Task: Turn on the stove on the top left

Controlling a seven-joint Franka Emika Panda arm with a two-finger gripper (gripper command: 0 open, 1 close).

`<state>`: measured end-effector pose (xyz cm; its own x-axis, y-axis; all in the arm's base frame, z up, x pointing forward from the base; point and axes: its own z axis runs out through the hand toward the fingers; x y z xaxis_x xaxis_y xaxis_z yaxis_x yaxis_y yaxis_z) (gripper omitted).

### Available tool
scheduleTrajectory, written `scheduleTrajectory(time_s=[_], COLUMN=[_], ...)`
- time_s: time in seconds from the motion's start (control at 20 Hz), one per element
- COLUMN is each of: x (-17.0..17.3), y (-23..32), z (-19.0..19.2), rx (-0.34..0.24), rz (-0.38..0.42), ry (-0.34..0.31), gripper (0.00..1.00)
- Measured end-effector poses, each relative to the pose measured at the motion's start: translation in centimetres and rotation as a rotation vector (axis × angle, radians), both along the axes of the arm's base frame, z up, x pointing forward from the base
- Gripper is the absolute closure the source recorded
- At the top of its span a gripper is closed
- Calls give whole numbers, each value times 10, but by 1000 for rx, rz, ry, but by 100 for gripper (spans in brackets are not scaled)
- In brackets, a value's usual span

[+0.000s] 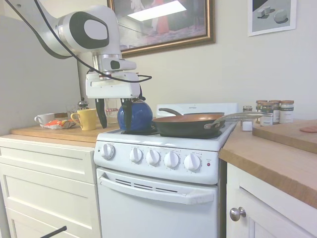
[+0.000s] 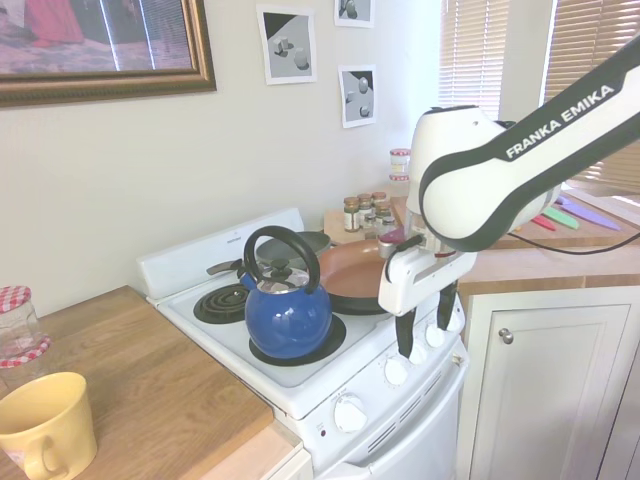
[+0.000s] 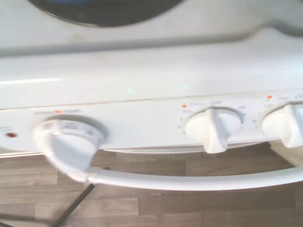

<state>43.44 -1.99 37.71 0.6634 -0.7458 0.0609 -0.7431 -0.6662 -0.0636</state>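
Observation:
The stove (image 1: 158, 191) is a narrow white range with a row of round white knobs (image 1: 153, 157) and a small red light (image 1: 208, 164) on its front panel. My gripper (image 1: 113, 121) hangs open just above the stove's front edge, over the knobs (image 2: 418, 352), touching none of them and holding nothing. In the second exterior view the gripper (image 2: 425, 335) sits in front of the pan. The wrist view looks down on the large knob (image 3: 71, 142), a smaller knob (image 3: 214, 130) and the oven-door handle (image 3: 189, 179).
A blue kettle (image 1: 136, 115) stands on a front burner, right behind the fingers. A brown frying pan (image 1: 188, 124) sits beside it. A yellow mug (image 1: 87, 119) and a white cup (image 1: 44, 119) are on the counter beside the stove. Spice jars (image 1: 272, 111) stand far right.

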Motion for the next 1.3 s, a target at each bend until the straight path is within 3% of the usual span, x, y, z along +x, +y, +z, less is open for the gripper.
scheduleTrajectory(time_s=[0.5,1.3], x=[16,41], y=[-23,-51], z=[-45,-54], rx=[-17,-92], rz=[-19,-82], ry=[11,10], gripper=[100,100])
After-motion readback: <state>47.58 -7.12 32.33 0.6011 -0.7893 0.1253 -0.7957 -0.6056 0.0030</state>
